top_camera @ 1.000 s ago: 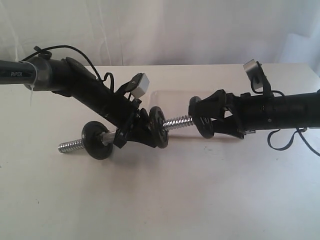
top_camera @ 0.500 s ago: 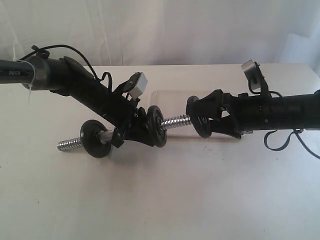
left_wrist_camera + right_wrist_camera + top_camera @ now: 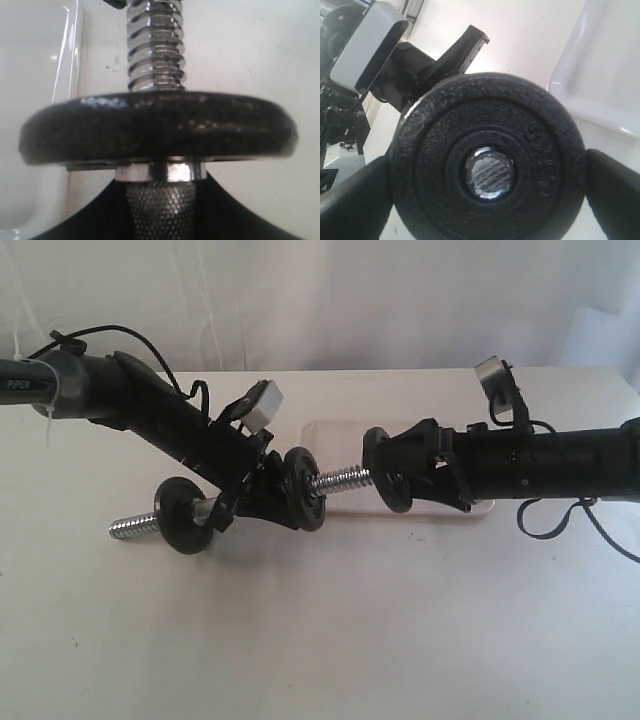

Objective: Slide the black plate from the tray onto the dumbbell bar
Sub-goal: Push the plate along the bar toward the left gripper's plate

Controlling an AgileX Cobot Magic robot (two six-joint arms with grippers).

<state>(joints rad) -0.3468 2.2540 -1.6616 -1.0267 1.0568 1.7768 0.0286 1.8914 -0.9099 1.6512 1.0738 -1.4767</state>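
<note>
We are looking at the matte black tubular left arm (image 3: 160,415), which is wearing a grey metal band (image 3: 62,385) beside white "PiPER" lettering (image 3: 15,384) at the left edge, with a thin black cable (image 3: 130,337) looping above. The matching black tubular right arm (image 3: 560,462) is trailing looped black cables (image 3: 560,525) at lower right. Each is carrying a grey-white box camera (image 3: 262,404) and ending in angular black plastic: the left gripper (image 3: 240,502) and the right gripper (image 3: 385,470).
</note>
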